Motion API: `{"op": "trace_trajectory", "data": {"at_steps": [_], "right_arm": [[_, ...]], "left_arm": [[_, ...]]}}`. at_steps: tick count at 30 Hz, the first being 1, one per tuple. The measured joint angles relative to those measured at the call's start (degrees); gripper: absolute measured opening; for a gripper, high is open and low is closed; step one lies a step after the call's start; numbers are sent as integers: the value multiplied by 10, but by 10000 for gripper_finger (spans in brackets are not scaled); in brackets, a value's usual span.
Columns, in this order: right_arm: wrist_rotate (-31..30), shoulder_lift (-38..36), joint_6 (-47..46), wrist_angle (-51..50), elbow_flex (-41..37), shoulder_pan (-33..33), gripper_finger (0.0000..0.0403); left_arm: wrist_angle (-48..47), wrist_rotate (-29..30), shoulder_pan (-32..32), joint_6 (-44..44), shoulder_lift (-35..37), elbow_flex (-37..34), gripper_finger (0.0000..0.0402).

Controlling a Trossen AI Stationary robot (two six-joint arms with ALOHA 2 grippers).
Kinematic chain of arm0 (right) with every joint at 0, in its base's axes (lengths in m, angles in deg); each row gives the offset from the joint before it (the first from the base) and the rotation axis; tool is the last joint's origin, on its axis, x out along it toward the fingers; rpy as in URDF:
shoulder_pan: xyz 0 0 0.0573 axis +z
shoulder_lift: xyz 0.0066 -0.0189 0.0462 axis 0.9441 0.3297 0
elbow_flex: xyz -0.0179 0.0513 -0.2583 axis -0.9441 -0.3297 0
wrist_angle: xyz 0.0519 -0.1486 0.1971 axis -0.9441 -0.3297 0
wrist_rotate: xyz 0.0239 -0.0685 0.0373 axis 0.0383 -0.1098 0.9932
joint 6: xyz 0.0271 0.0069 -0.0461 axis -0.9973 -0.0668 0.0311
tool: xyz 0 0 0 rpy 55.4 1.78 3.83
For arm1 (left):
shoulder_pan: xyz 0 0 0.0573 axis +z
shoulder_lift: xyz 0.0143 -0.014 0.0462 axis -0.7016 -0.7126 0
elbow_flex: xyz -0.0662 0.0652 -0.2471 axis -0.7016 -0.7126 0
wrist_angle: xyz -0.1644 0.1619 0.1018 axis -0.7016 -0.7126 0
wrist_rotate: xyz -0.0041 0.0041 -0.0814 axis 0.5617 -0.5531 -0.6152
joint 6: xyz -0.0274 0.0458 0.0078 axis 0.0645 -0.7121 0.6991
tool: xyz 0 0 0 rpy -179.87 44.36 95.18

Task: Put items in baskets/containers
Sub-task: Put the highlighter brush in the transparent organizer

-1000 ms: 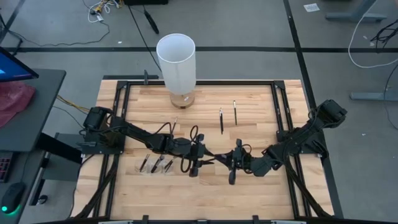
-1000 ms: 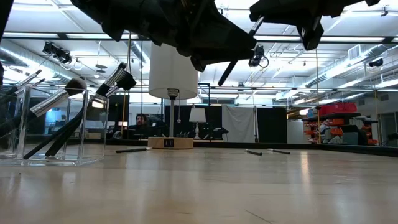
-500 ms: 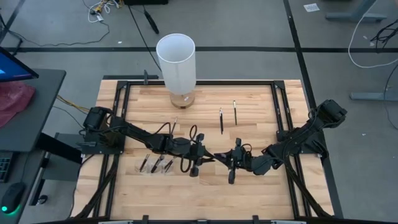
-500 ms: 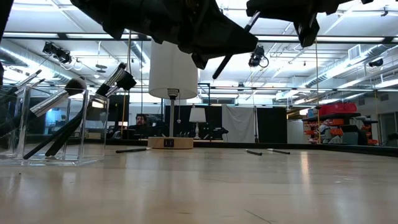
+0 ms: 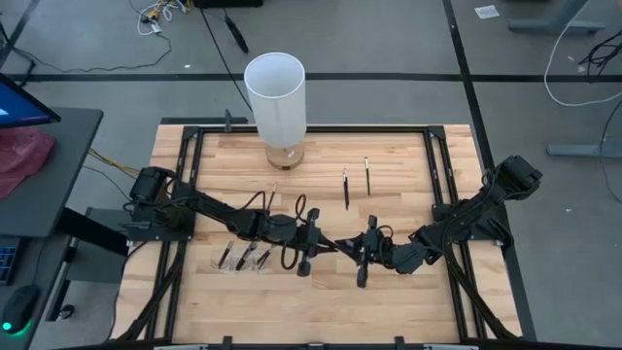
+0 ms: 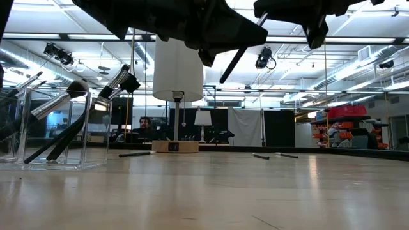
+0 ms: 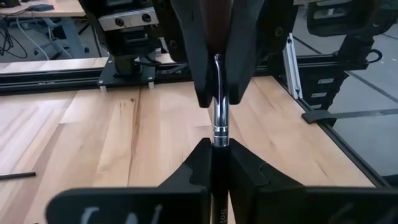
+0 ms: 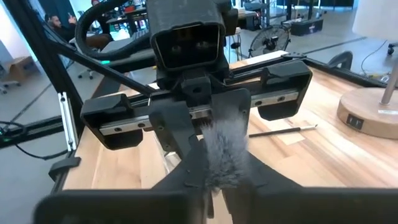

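Grey fluffy bristles, slim chrome-ferruled brush (image 7: 218, 124) — pinched between left gripper (image 7: 216, 163) and right gripper (image 8: 214, 180) fingers.

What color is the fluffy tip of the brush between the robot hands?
Grey-white bristles, best seen in the right wrist view.

I see a big room with a grey floor (image 5: 389, 39) and dark lines across it. Cables (image 5: 160, 15) lie on the floor near the top. A dark desk (image 5: 44, 165) stands on the left with something pink (image 5: 21, 156) on it. Looking level, long ceiling lights (image 6: 358, 46) shine bright. Far back, a person (image 6: 144, 124) sits, and black curtains (image 6: 278, 131) hang.
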Motion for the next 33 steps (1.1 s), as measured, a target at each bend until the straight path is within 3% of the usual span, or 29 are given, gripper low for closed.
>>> {"op": "trace_trajectory", "data": {"at_steps": [6,11,18,23,26,33], "right_arm": [[-26,-29,58,22,0,42,101],[-104,-52,139,63,0,89,132],[-116,-47,145,61,0,100,138],[-116,-37,144,60,0,96,138],[-116,-36,144,60,0,92,138],[-116,-36,136,65,0,79,139]], "left_arm": [[-67,40,-42,-1,32,0,26],[-169,161,-107,7,106,0,26],[-243,334,-198,98,227,-55,26],[-232,447,-250,210,281,-162,26],[-196,485,-276,256,287,-220,26],[-53,493,-300,256,266,-303,26]]}}
